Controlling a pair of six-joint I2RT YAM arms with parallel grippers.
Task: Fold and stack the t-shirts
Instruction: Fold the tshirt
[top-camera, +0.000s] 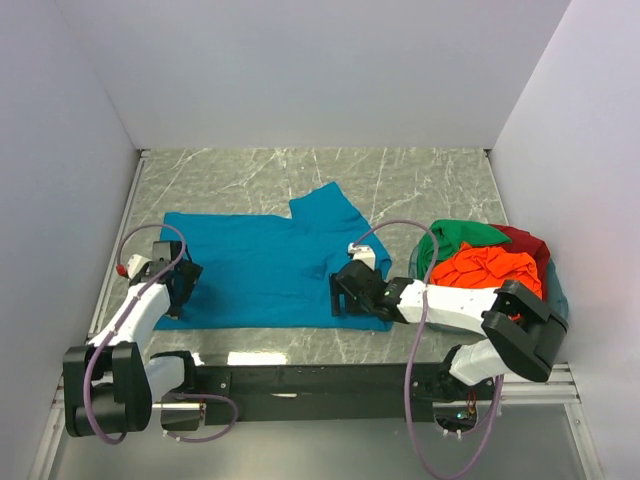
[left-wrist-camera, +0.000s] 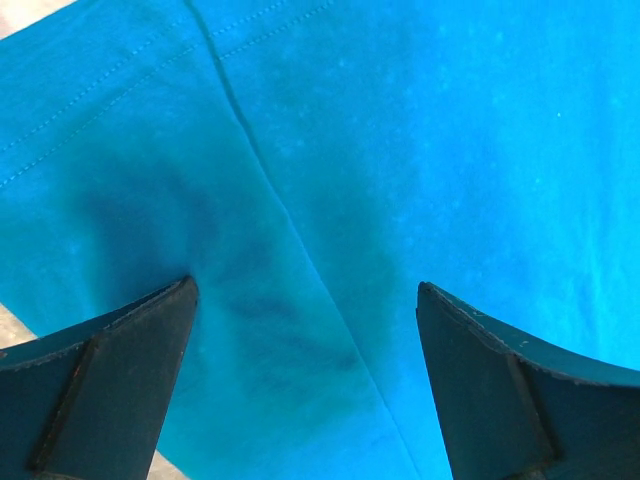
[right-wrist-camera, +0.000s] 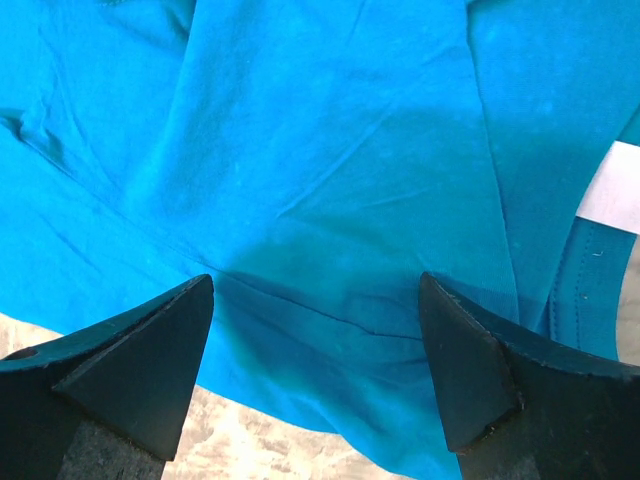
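Top external view: my left gripper (top-camera: 182, 283) sits over the 8 o'clock corner of the teal shirt (top-camera: 262, 265), and my right gripper (top-camera: 345, 290) sits over its 5 o'clock corner. The shirt is spread flat on the marble table (top-camera: 420, 180), a little toward 9 o'clock of centre, with 1 sleeve (top-camera: 325, 205) sticking out at its 1 o'clock side.

At 3 o'clock on the table a basket (top-camera: 558, 297) holds a heap of 3 more shirts: the green shirt (top-camera: 462, 237) at 11 o'clock in the heap, the orange shirt (top-camera: 495, 270) in the middle, and the dark red shirt (top-camera: 528, 245) at 2 o'clock. My right arm reaches across in front of the heap.

From my left wrist, both fingers (left-wrist-camera: 120, 380) stand wide apart with nothing between them but teal cloth below; a crease runs from 11 o'clock down to 6 o'clock, and a stitched hem crosses at 10 o'clock.

From my right wrist, the fingers (right-wrist-camera: 480, 370) are likewise spread wide and hold nothing. Rumpled teal cloth fills the view, its edge lying on bare marble at 6 o'clock, and a white label (right-wrist-camera: 610, 185) shows at 3 o'clock. I cannot tell whether either pair of fingertips touches the cloth.
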